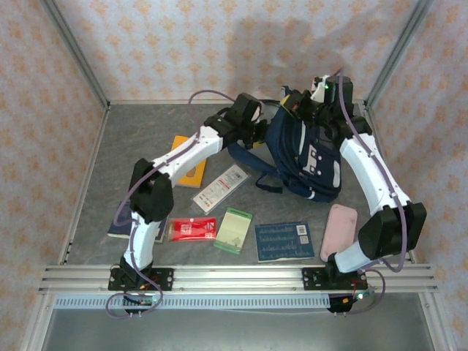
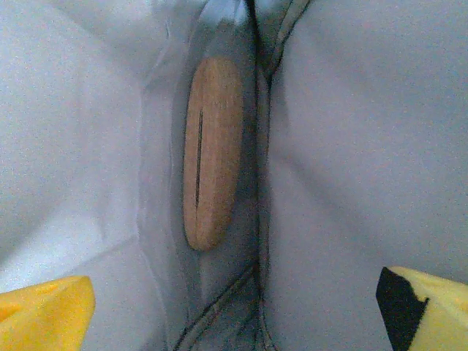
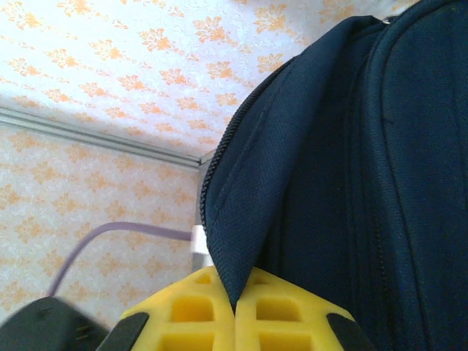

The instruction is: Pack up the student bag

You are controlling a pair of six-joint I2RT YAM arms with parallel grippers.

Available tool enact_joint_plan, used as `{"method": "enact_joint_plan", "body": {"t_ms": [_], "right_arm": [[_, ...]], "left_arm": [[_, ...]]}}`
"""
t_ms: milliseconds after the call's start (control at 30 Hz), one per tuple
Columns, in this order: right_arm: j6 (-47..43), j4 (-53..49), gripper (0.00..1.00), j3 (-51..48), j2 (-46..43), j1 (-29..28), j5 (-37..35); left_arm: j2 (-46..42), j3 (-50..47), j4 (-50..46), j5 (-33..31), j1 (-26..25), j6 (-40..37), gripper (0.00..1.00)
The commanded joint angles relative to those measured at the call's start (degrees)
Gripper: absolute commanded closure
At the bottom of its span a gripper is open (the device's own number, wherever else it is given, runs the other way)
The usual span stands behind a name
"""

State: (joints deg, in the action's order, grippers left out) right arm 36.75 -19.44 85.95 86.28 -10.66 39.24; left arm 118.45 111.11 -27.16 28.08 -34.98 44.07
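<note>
The backpack (image 1: pixel 311 157) stands at the far right of the table (image 1: pixel 146 131), its mouth facing up and to the left. The right gripper (image 3: pixel 235 307) is closed on the dark fabric rim beside the zip, holding that edge up. The left gripper (image 2: pixel 238 303) is inside the bag, jaws spread wide and holding nothing. A brown wooden oval piece (image 2: pixel 212 153) lies beyond it against the pale lining (image 2: pixel 351 146).

Near the bag, a pink pouch (image 1: pixel 339 232) lies at the near right. Leftward along the near edge follow a blue booklet (image 1: pixel 284 240), a green notepad (image 1: pixel 234 229) and a red packet (image 1: pixel 192 229). A white packet (image 1: pixel 221 186) and an orange book (image 1: pixel 193 175) lie further back.
</note>
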Motion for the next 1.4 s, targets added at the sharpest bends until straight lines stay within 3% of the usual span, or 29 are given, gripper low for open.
{"method": "enact_joint_plan", "body": {"t_ms": [0, 233, 300, 400, 533, 800, 1200, 1233, 1300, 1367], "right_arm": [[-1.85, 5.3, 1.0, -1.38, -1.95, 0.38, -2.47], [-4.56, 5.79, 1.0, -2.34, 0.4, 0.29, -2.2], [-6.44, 5.22, 1.0, -2.11, 1.24, 0.22, -2.11], [-9.61, 4.15, 1.0, -0.91, 2.66, 0.06, -0.94], [-15.95, -0.34, 1.0, 3.07, 5.58, -1.63, -1.91], [-30.78, -11.57, 1.0, 17.05, 16.31, -8.03, -7.95], [-34.41, -17.1, 1.0, 32.24, 33.86, -19.08, -11.29], [-34.83, -17.3, 0.99, 32.19, 34.25, -19.95, -11.8], [-35.25, -17.95, 0.87, 32.06, 34.8, -21.66, -13.78], [-35.28, -19.87, 0.6, 32.84, 34.52, -22.49, -17.8]], "left_arm": [[-6.22, -2.88, -6.09, -6.34, 0.7, -7.19, 0.03], [-15.78, -4.87, -15.61, -20.34, 0.66, -13.13, 0.0], [-17.81, -5.63, -17.45, -21.84, 0.7, -15.94, 0.0], [-20.08, -8.53, -17.88, -24.04, 0.92, -14.11, 0.0], [-24.46, -14.85, -12.5, -20.78, 2.32, -9.96, 0.0], [-32.5, -16.74, -16.39, -21.52, 2.81, -11.47, 0.02], [-44.68, -31.58, -18.55, -21.57, 2.82, -11.47, 0.05], [-45.3, -32.38, -18.55, -21.71, 2.84, -11.38, 0.05], [-46.12, -33.47, -18.73, -21.83, 2.82, -11.73, 0.06], [-46.24, -33.35, -19.67, -22.03, 2.81, -12.29, 0.06]]}}
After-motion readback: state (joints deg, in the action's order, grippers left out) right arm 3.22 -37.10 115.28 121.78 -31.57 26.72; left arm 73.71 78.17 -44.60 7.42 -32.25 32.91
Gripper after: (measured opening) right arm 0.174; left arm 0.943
